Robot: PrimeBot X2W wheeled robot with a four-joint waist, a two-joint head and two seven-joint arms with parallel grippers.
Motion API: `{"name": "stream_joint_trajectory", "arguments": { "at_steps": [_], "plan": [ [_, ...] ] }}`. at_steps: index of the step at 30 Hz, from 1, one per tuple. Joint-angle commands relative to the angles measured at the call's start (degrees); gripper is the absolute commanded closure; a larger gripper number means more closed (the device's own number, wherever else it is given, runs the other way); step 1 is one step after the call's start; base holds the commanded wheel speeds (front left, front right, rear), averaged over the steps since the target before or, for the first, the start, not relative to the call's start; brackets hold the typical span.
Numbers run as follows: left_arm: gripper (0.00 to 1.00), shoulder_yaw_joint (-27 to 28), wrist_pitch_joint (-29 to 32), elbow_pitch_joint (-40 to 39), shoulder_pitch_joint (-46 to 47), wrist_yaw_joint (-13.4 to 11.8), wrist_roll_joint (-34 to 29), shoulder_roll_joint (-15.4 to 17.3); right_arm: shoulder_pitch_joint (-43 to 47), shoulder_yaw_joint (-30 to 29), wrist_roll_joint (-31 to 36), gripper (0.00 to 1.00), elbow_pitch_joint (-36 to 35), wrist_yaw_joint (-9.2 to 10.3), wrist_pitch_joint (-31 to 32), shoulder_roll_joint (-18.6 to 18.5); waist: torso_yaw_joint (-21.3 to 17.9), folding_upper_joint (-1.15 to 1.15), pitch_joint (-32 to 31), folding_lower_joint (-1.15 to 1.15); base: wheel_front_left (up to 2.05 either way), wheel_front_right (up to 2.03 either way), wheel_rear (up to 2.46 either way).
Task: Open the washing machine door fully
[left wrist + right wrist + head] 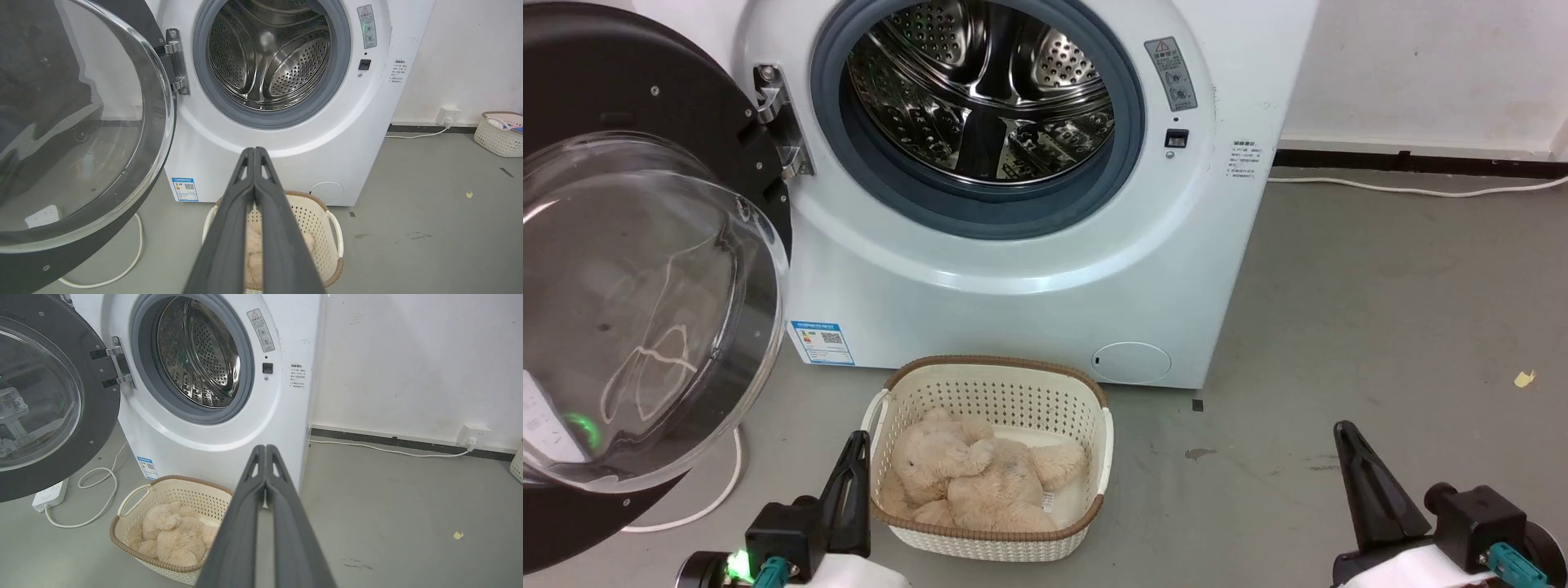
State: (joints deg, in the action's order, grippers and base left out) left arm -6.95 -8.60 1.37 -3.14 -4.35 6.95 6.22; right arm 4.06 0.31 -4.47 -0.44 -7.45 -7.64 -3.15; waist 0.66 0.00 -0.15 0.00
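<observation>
The glossy black round washing machine door is hanging open at frame left while the left gripper and right gripper are clenching empty fingers.

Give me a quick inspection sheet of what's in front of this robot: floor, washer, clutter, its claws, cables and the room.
Surface: grey floor, with a yellow scrap and a few dark marks.
Job's things: washing machine door stands wide open on its hinge; the washing machine has its drum exposed, nothing seen inside.
Clutter: basket holding a beige plush toy, on the floor before the machine.
Grippers: left gripper and right gripper both shut, holding nothing, clear of the door.
Cables: white cable loops from a power strip below the door; second cable runs along the wall to a socket.
Surroundings: white wall; second basket beside it.
</observation>
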Motion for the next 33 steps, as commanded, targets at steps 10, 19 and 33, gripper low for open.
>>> {"name": "stream_joint_trajectory", "arguments": {
  "at_steps": [10,19,33],
  "plan": [
    [1.0,1.16,1.42,-0.38,1.34,0.92,-1.4,-0.7,-1.59,-0.11,0.96,1.0,0.2,-0.02,1.14,0.14,-0.09,0.0,0.02,0.0,0.0,0.0,0.0],
    [1.0,1.91,2.36,-0.51,1.58,1.37,-2.12,-1.04,-1.91,-0.13,1.42,1.0,0.23,-0.02,1.99,0.15,-0.17,0.0,0.04,0.0,0.0,0.0,0.0],
    [1.0,3.23,3.99,-0.73,1.99,2.15,-3.39,-1.64,-2.47,-0.18,2.21,1.0,0.29,-0.02,3.47,0.18,-0.3,0.0,0.07,0.0,0.0,0.0,0.0]
  ]
}}
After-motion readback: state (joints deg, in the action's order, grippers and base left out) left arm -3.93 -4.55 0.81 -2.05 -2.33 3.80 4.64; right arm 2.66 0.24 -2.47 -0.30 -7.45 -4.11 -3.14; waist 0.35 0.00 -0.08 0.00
